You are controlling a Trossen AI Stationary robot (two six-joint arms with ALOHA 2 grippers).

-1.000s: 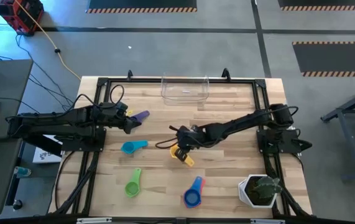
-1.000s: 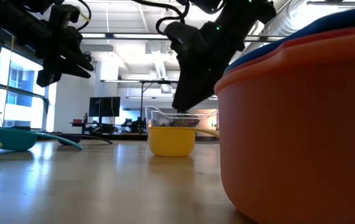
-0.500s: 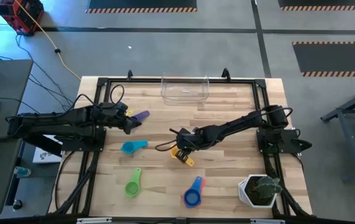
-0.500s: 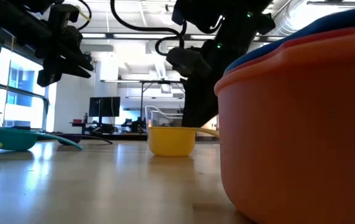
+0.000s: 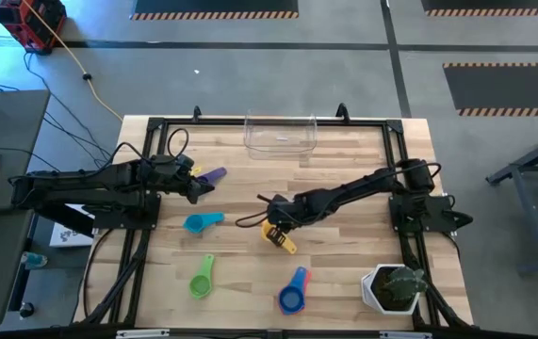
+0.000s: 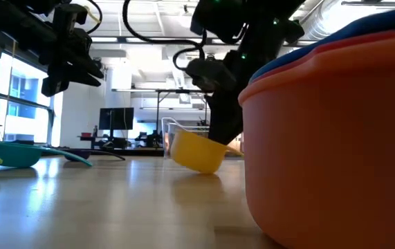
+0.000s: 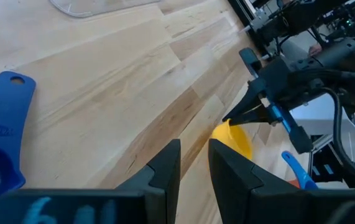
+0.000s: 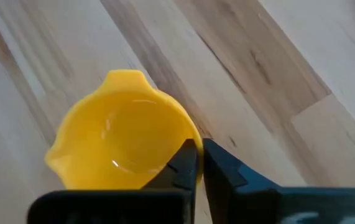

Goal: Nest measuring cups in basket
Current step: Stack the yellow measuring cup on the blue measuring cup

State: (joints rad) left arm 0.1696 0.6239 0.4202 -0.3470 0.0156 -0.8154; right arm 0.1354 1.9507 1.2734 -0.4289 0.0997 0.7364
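The yellow measuring cup (image 5: 272, 232) sits mid-table, tilted in the low view (image 6: 197, 152), with my right gripper (image 8: 199, 163) shut on its rim. My left gripper (image 7: 194, 165) hangs open over the table's left part, with nothing between its fingers. The purple cup (image 5: 214, 175) lies on the wood just beside it. A light blue cup (image 5: 203, 222) and a green cup (image 5: 201, 278) lie nearer the front. An orange cup with a blue one inside it rests at the front. The clear basket (image 5: 280, 135) stands at the far edge. My right gripper pinches the yellow cup's rim wall (image 8: 188, 135), one finger inside the bowl and one outside. The fingers come steeply from above, slanting in from the table's right. The cup is tipped over, its lower edge (image 6: 205, 170) at the tabletop and its handle (image 5: 287, 247) pointing toward the near edge.
A white pot with a green plant (image 5: 393, 287) stands at the near right corner. The black frame rails (image 5: 141, 235) run along the table's sides. Bare wood lies between the yellow cup and the basket.
My right gripper has sunk onto the yellow cup and shut on its rim. The cup, which stood flat on the table, is now tipped to one side.
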